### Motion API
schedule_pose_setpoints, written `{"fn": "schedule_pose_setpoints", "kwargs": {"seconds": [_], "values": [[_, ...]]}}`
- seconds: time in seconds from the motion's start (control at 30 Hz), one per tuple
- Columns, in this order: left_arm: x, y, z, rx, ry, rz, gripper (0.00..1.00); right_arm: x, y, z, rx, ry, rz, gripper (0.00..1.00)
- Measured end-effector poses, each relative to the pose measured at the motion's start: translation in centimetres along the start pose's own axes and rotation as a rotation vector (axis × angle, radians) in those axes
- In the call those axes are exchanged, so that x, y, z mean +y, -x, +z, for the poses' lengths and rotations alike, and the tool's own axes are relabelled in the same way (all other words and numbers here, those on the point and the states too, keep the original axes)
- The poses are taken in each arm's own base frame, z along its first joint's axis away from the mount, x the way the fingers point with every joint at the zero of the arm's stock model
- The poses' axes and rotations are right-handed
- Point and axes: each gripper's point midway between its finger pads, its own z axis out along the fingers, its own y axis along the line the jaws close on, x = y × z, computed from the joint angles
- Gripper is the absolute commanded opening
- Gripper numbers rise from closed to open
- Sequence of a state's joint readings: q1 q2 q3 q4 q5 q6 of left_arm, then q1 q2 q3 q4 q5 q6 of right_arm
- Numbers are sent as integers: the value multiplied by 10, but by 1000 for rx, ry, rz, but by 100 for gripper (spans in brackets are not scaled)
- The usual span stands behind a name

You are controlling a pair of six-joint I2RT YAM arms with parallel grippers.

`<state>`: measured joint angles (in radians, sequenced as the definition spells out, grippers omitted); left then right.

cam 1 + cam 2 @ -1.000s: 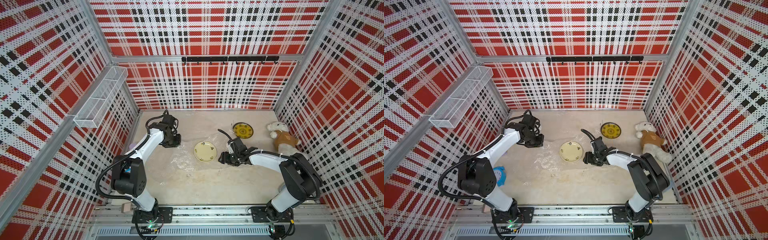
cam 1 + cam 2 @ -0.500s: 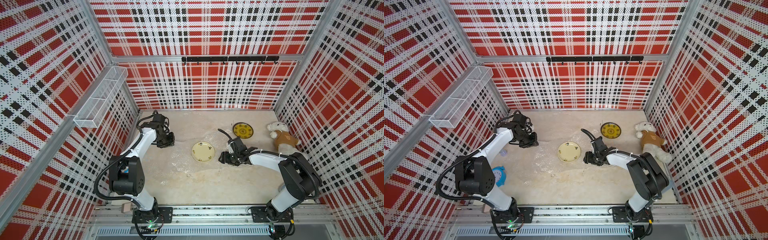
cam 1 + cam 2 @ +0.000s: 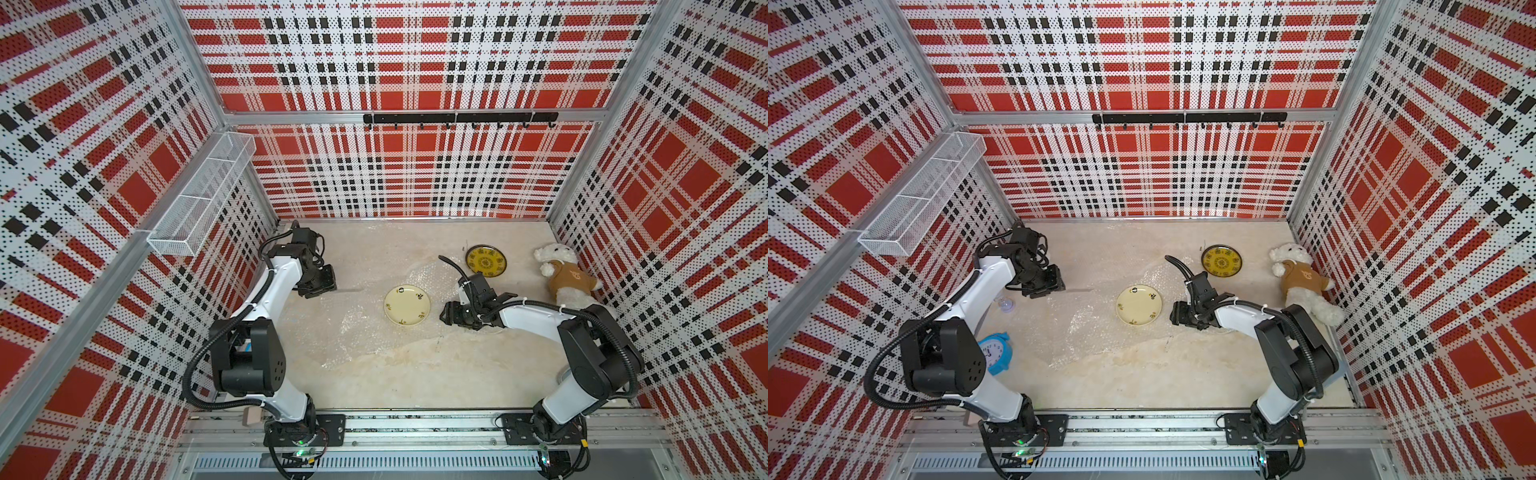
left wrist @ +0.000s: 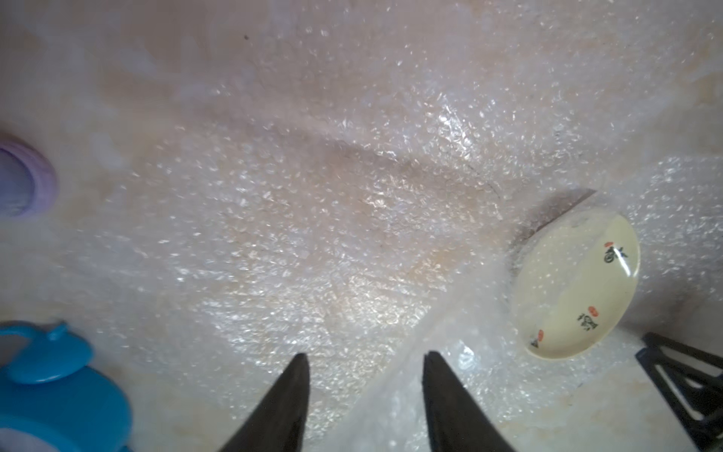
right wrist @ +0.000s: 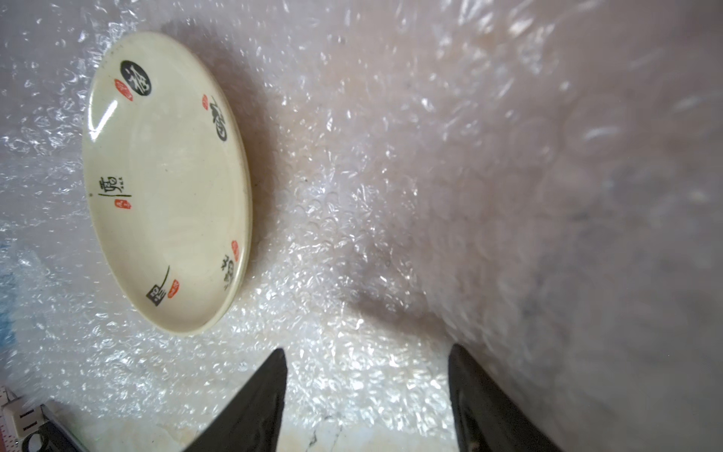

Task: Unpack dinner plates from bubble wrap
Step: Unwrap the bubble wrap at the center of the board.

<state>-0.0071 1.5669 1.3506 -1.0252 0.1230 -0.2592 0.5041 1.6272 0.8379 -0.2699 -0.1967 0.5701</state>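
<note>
A cream dinner plate (image 3: pixel 407 305) (image 3: pixel 1139 304) with small dark motifs lies bare on a spread sheet of bubble wrap (image 3: pixel 353 332) mid-table. A yellow plate with a dark rim (image 3: pixel 486 260) lies behind it on the bare table. My left gripper (image 3: pixel 322 284) (image 4: pixel 365 356) is open at the wrap's left edge, with a raised fold of bubble wrap (image 4: pixel 313 219) running between its jaws. My right gripper (image 3: pixel 451 313) (image 5: pixel 367 352) stands open just right of the cream plate (image 5: pixel 164 184), low over the bubble wrap (image 5: pixel 371 235) and gripping nothing.
A white teddy bear (image 3: pixel 567 278) lies at the right wall. A blue alarm clock (image 3: pixel 994 351) and a lilac hourglass (image 3: pixel 1007 305) sit near the left arm's base. A wire basket (image 3: pixel 199 199) hangs on the left wall, a hook rail (image 3: pixel 457 118) on the back wall.
My left gripper drew back to the left, then its jaws opened and let go of the wrap. The cream plate shifted slightly left. The right arm stayed still.
</note>
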Motion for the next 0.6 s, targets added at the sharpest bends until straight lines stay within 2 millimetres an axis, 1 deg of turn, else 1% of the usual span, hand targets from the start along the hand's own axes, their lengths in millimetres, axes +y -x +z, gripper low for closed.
{"fn": "schedule_pose_setpoints", "kwargs": {"seconds": [0.07, 0.1, 0.17, 0.23, 0.3, 0.33, 0.37, 0.4, 0.5, 0.57, 0.6], "values": [[0, 12, -22, -75, 15, 5, 76, 3, 4, -3, -5, 2, -3, 68], [-3, 20, -35, -123, 19, 11, 81, 5, 7, -6, -12, 6, -4, 68], [-9, 31, -59, -202, 17, 26, 87, 12, 16, -12, -29, 18, -7, 69], [-23, 35, -79, -264, 4, 58, 91, 22, 26, -19, -58, 40, -11, 71], [-45, 30, -88, -289, -20, 110, 95, 31, 36, -25, -81, 66, -10, 74], [-57, 25, -88, -289, -34, 137, 97, 36, 41, -28, -89, 83, -6, 76], [-70, 20, -86, -285, -52, 167, 100, 41, 44, -30, -94, 102, 0, 82], [-83, 14, -82, -279, -74, 194, 99, 47, 46, -31, -97, 125, 13, 85], [-116, -10, -61, -236, -135, 254, 99, 56, 48, -32, -91, 176, 36, 87], [-128, -23, -45, -205, -160, 269, 100, 59, 47, -29, -79, 191, 54, 88], [-132, -28, -37, -191, -169, 269, 99, 59, 47, -26, -71, 194, 63, 90]]}}
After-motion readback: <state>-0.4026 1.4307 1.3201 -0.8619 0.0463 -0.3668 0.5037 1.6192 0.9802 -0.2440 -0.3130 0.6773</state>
